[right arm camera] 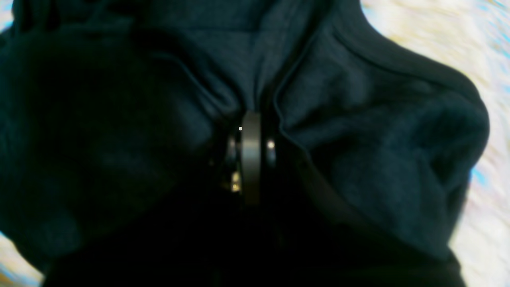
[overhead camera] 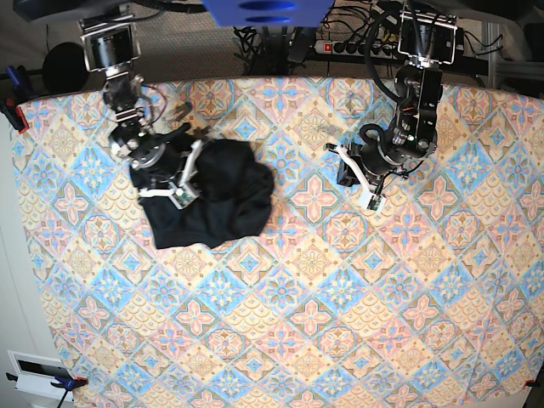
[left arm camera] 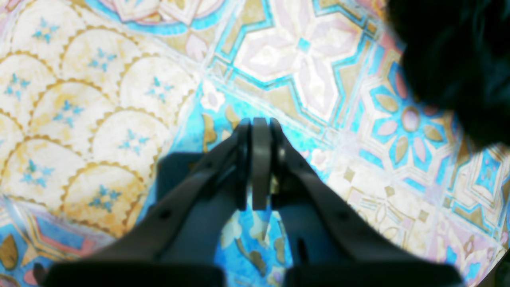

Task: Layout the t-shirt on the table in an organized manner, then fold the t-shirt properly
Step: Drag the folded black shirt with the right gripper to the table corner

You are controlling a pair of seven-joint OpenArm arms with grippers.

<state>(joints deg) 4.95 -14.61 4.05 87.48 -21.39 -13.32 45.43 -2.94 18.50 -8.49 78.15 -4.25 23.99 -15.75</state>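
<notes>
1 t-shirt [overhead camera: 212, 194] bunched upper left on surface [overhead camera: 340, 323]; right gripper [right arm camera: 251, 119] clamps it, left gripper [left arm camera: 261, 123] closed, empty

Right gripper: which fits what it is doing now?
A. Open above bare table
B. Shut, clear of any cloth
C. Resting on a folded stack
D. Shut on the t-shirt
D. In the right wrist view the right gripper has its jaws together with black folds of the t-shirt bunched around them.
</notes>
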